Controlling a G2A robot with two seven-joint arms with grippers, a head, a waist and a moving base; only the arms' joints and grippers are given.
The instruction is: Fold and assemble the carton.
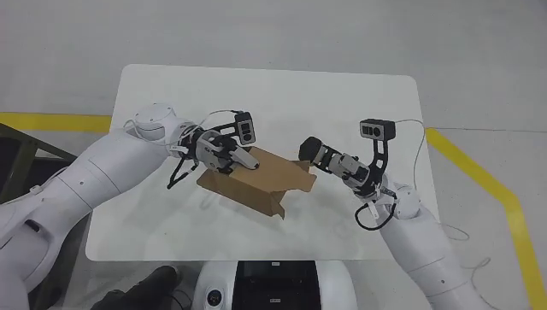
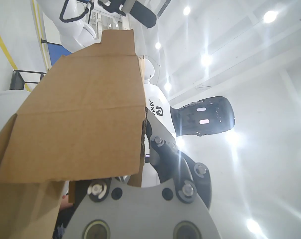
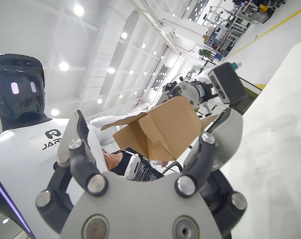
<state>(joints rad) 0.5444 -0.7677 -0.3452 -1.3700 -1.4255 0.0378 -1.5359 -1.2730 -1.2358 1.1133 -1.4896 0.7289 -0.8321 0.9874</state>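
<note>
Carton (image 1: 256, 180): brown cardboard, partly folded, flaps loose, over the middle of the white table (image 1: 342, 96) and skewed to its edges. One flap juts out at the near-right corner and another stands up at the right end. The underside is held well off the tabletop. Left gripper (image 1: 242, 160) is at the carton's far-left end and clamped on a panel. One white finger lies over the top face. In the left wrist view the cardboard edge sits tight against the visible finger, w/ the other finger hidden behind the board. Right gripper (image 1: 308, 150) is just beside the carton's right end, near the upright flap. Its fingers are spread wide apart w/ nothing between them, and the carton's open end faces the gap. The two arms come in from opposite sides, w/ the carton between them. A yellow floor line (image 1: 479, 173) runs past the table's right side.
</note>
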